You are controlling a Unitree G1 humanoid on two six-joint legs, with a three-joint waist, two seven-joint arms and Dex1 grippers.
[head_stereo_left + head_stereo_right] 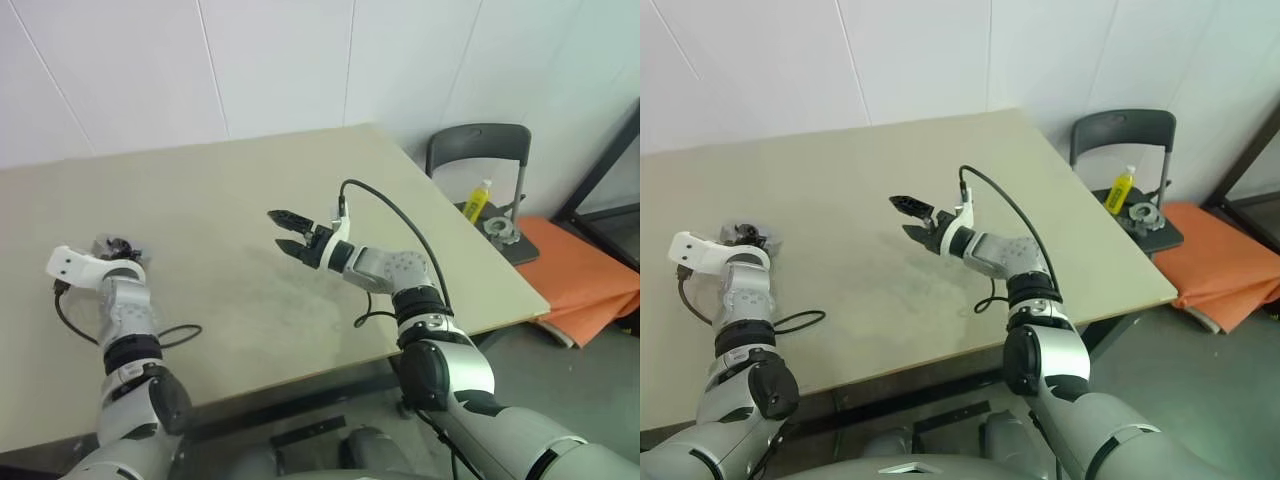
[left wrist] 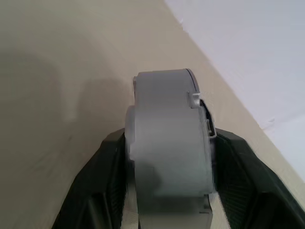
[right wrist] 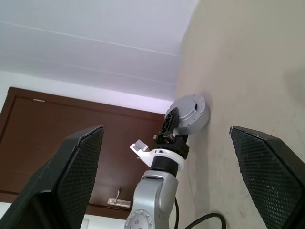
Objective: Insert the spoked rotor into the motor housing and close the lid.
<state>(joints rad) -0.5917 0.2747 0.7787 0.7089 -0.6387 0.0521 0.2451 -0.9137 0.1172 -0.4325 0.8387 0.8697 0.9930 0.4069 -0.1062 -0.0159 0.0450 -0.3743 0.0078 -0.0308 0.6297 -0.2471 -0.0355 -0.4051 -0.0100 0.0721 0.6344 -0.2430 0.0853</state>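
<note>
A round grey case, the motor housing, lies at the table's far left with my left gripper around its side wall. The lid, a flat grey disc, sits closed on top of it. The spoked rotor is hidden. In the head views my left wrist covers most of the case, and only a sliver of the housing shows past it. My right gripper hovers over the middle of the table, pointing left toward the housing. Its jaws are wide open and its black fingers hold nothing.
A grey folding chair stands off the table's right corner, with a yellow bottle and a small metal part on its seat. An orange mat lies on the floor beyond. Black cables trail from both wrists onto the table.
</note>
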